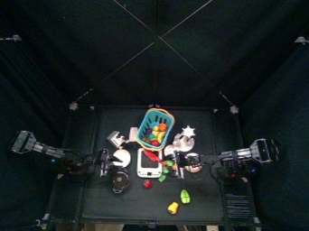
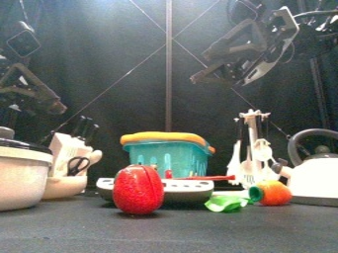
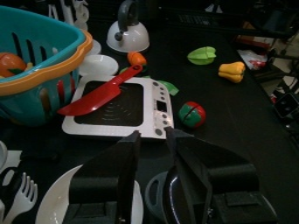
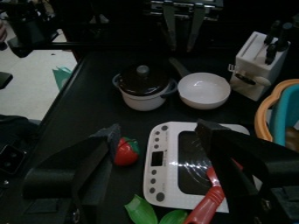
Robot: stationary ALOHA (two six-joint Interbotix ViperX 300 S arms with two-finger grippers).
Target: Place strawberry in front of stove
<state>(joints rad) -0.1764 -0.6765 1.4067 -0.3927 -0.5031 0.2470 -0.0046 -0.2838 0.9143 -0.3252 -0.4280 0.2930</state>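
Strawberry (image 2: pixel 137 190) sits on counter (image 2: pixel 79 232) just beside white stove (image 2: pixel 185 190), at its front. Right gripper (image 4: pixel 158 171) wide open, holds nothing, hangs above. Left gripper (image 3: pixel 156 175): holds nothing. Job looks done, so nothing needs holding.

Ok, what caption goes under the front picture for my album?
Red strawberry sits up front before the white stove, teal basket behind, kettle at right.

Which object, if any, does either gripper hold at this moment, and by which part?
Nothing is held. The right gripper hangs with its jaws wide open above the counter, apart from the strawberry. The left gripper has nothing between its jaws either.
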